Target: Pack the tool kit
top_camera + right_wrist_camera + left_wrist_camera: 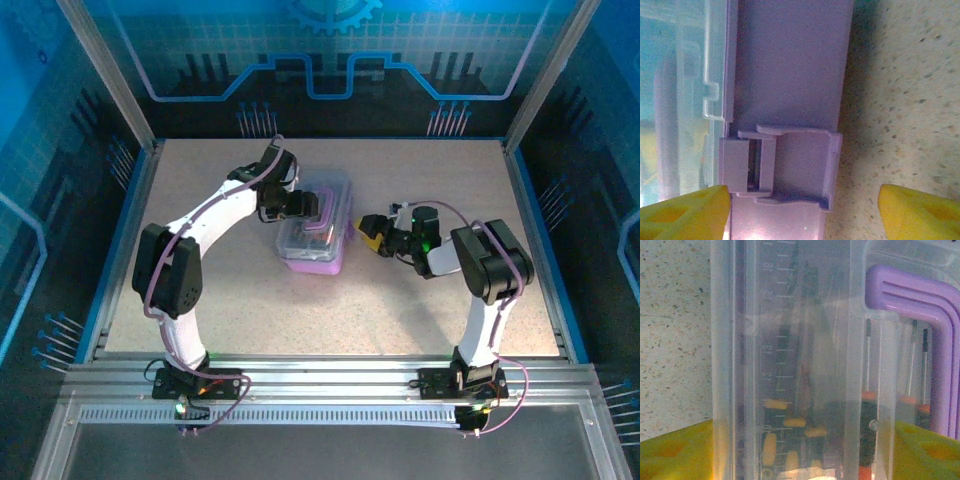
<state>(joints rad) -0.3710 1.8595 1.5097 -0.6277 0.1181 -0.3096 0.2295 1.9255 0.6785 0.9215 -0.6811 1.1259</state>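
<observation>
The tool kit sits near the middle of the table, well away from every edge. Its clear lid lies down over the box. Through the lid the screwdrivers show, side by side, next to the purple handle. So the tools look packed, and the job left is probably to shut the box tight.

The left claw hangs right over the lid, with its yellow fingers closed on the clear plastic of the box. One finger is over the table just beside the box edge, and the other is over the box near the handle. It looks placed there to keep the lid down.

The right claw is open, and empty. It faces the purple side wall of the box, where the latch is. One finger is by the latch and the other is out over bare table. It seems lined up to push the latch shut. The pictures do not show if the latch is already snapped.

There is plenty of bare table to the right of the box, so the right claw has room to move. The box edge is close to both claws, so a hard bump could slide the box.
</observation>
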